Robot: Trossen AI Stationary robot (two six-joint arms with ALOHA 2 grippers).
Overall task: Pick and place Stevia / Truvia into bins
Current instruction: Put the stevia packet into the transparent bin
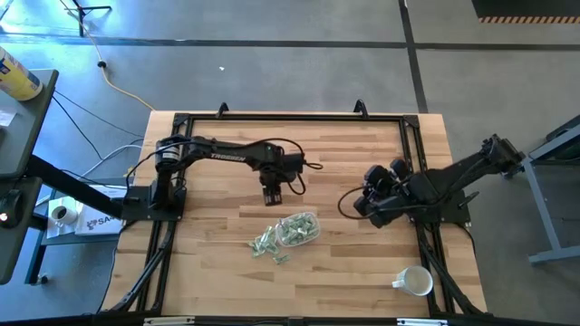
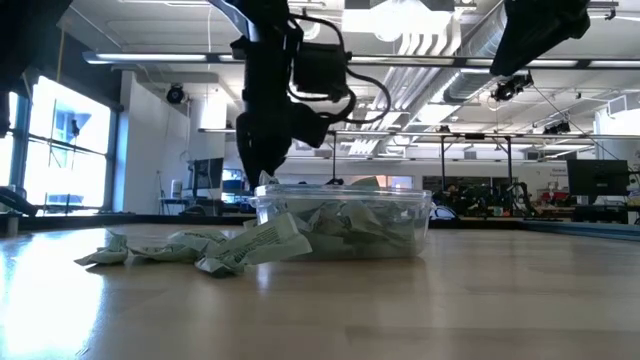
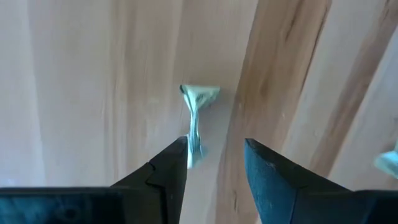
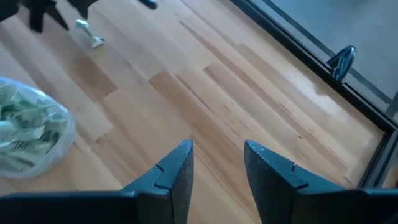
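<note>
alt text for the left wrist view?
A crumpled pale green sweetener packet lies below the fingers of the left hand, on bare wooden tabletop. The two dark fingers stand apart, and the packet appears to touch neither. Another packet's edge shows at the frame's side.

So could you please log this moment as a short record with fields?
left gripper: above the table, beyond the container, fingers apart, a packet on the table below
right gripper: open, empty, waiting at the right side
container: clear, full of packets
loose packets: on the wood beside the container
mug: white, near right corner
</note>
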